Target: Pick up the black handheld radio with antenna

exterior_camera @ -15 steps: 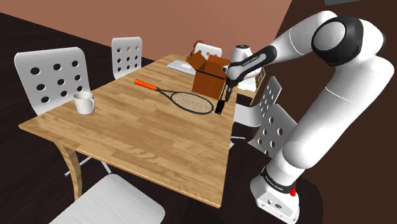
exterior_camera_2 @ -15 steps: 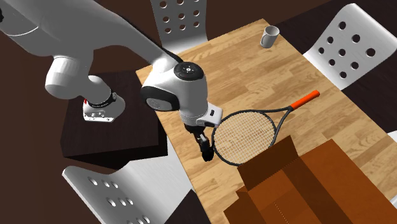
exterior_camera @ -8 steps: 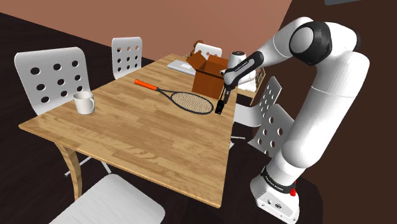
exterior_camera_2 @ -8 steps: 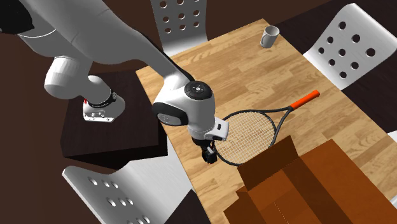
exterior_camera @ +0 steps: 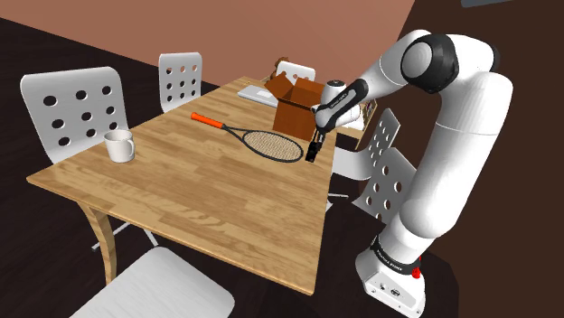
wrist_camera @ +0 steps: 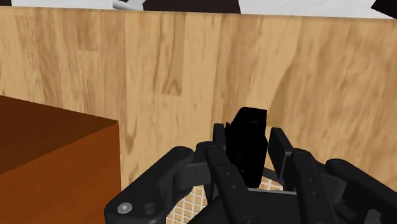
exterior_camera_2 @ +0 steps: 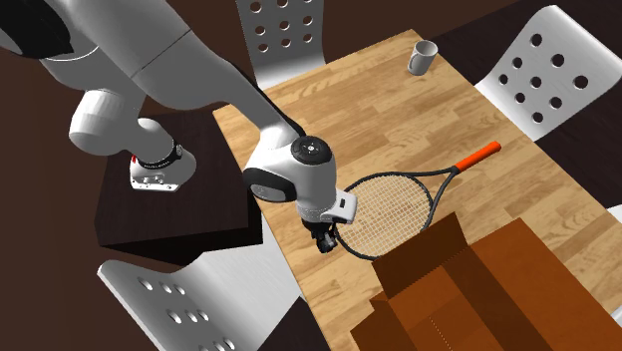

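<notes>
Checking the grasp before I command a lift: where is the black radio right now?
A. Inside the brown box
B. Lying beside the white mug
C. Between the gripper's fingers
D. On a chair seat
C: the wrist view shows the black radio clasped between the two fingers of the gripper, close to the strings of the racket.

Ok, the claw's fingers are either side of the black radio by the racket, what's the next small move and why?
Probably a short straight lift. The claw looks closed against both sides of the black radio, close to the wooden table, with the racket and the brown box right beside it, so rising straight should clear both.
</notes>
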{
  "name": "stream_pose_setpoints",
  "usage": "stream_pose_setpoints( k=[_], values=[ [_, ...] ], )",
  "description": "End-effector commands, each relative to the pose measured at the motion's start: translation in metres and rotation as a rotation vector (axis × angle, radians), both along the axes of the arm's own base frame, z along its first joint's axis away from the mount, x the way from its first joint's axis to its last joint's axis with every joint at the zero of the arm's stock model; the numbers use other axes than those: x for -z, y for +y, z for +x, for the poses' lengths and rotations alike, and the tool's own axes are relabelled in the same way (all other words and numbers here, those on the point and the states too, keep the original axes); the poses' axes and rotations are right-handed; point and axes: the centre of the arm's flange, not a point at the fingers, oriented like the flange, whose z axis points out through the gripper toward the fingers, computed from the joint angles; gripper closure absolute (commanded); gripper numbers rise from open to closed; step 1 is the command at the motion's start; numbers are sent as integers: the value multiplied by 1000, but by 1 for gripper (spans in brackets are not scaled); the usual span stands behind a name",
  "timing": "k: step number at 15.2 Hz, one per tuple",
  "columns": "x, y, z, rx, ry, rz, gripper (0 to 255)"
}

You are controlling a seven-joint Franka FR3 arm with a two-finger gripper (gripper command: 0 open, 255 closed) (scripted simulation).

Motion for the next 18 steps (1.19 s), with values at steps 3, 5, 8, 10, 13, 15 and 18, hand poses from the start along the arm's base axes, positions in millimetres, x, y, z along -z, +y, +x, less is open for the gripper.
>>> stream_pose_setpoints(
  k=[3, 5, 8, 10, 13, 15, 18],
  values=[
    [0, 0, 0, 0, 0, 0, 255],
    [0, 0, 0, 0, 0, 0, 255],
    [0, 0, 0, 0, 0, 0, 255],
    [-11, 0, 0, 0, 0, 0, 255],
    [-26, 0, 0, 0, 0, 0, 255],
    [-37, 0, 0, 0, 0, 0, 255],
    [-53, 0, 0, 0, 0, 0, 255]
  ],
)
